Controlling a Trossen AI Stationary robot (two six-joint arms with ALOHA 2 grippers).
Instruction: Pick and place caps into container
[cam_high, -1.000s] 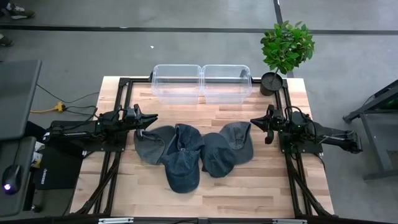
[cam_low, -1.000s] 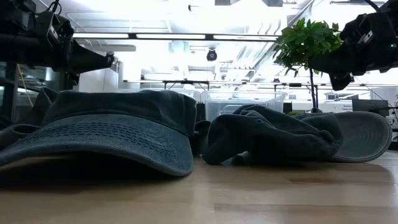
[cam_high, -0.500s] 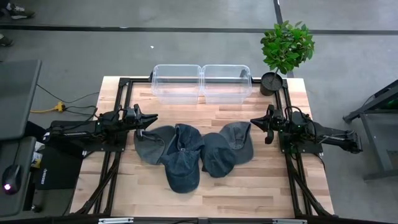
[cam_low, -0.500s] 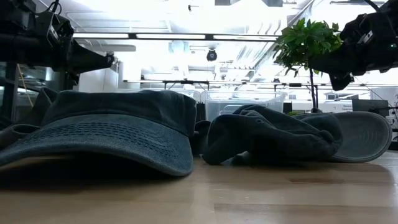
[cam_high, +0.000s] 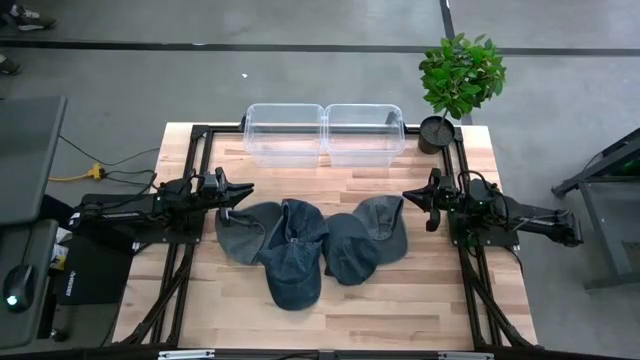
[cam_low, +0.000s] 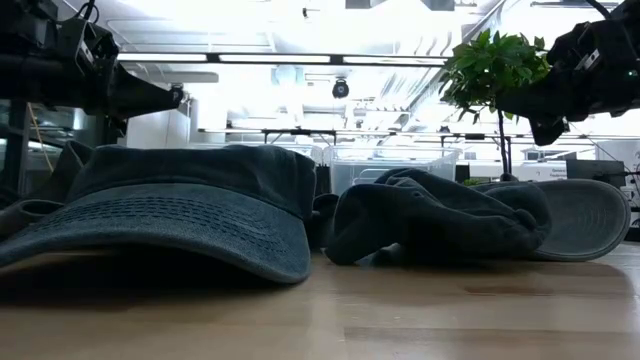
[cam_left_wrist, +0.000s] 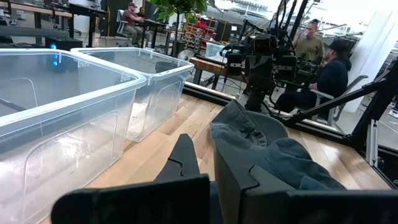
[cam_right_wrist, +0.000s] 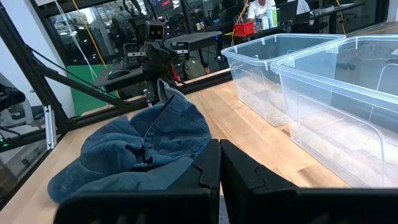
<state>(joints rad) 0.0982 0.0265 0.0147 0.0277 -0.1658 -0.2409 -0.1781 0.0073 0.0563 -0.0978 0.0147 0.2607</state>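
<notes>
Four caps lie in a touching row mid-table in the high view: a grey-blue cap (cam_high: 243, 230), a dark blue cap (cam_high: 295, 258), a second dark blue cap (cam_high: 347, 248) and a second grey-blue cap (cam_high: 384, 218), all resting on the wood. My left gripper (cam_high: 246, 194) hovers just beyond the left cap's far side, and its fingers (cam_left_wrist: 182, 158) stand a narrow gap apart. My right gripper (cam_high: 408, 197) hovers beside the right cap, shut (cam_right_wrist: 219, 149). Neither touches cloth. Two clear containers (cam_high: 285, 134) (cam_high: 365, 134) stand at the far edge.
A potted plant (cam_high: 460, 82) stands at the table's far right corner beside the right container. A black frame rail (cam_high: 190, 160) runs around the tabletop. Bare wood (cam_high: 400, 310) lies toward the near edge. People sit at desks (cam_left_wrist: 326, 68) beyond the table.
</notes>
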